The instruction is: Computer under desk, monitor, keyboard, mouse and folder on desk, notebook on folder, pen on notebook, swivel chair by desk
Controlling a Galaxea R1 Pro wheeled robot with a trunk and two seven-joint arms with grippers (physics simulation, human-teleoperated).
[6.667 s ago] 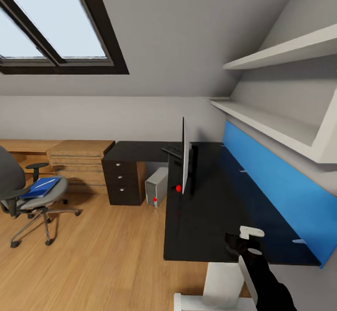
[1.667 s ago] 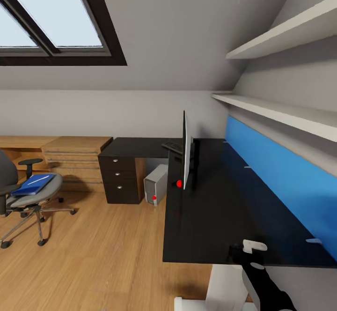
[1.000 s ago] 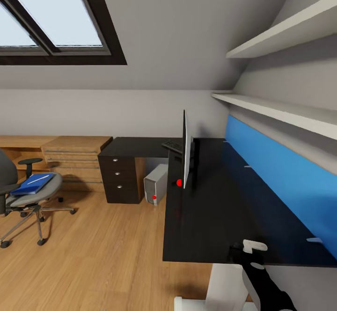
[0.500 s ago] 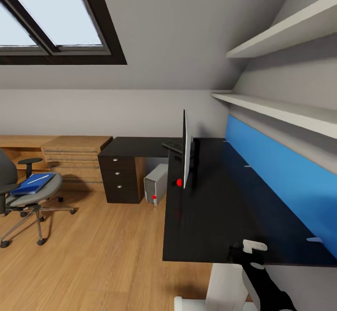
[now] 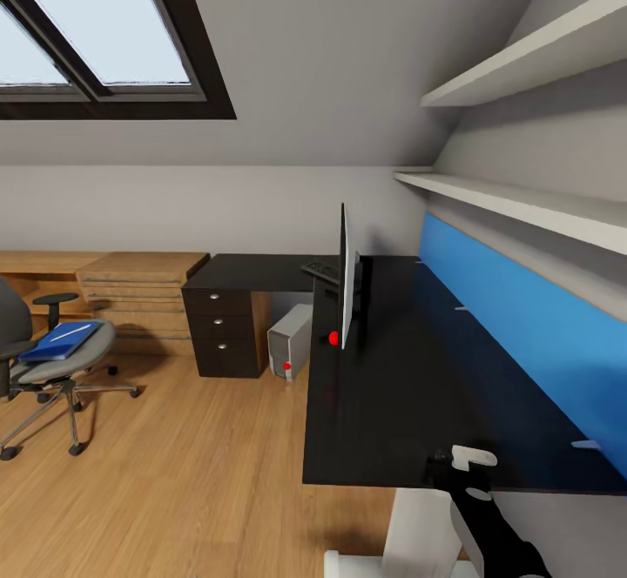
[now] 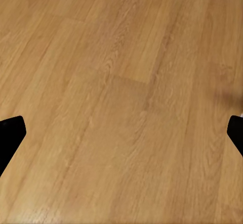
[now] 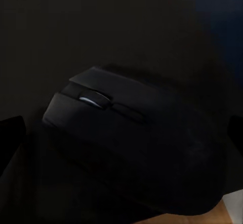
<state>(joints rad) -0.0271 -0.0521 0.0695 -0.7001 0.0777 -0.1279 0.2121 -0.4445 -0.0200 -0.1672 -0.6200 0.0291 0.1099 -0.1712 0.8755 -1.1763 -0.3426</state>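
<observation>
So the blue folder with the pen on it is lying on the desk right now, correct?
Not quite. The blue folder with the pen on it is lying on the swivel chair's seat, away from the desk, as the head view shows.

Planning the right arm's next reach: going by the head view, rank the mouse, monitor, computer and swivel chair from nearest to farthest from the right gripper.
1. Mouse: directly under the right gripper, at the near desk edge.
2. Monitor: mid-desk, ahead.
3. Computer: on the floor beyond the monitor.
4. Swivel chair: far left.

The head camera looked along the desk (image 5: 392,404) toward twelve o'clock; the right wrist camera sat close above the same desk, the left faced the floor (image 6: 121,102).
</observation>
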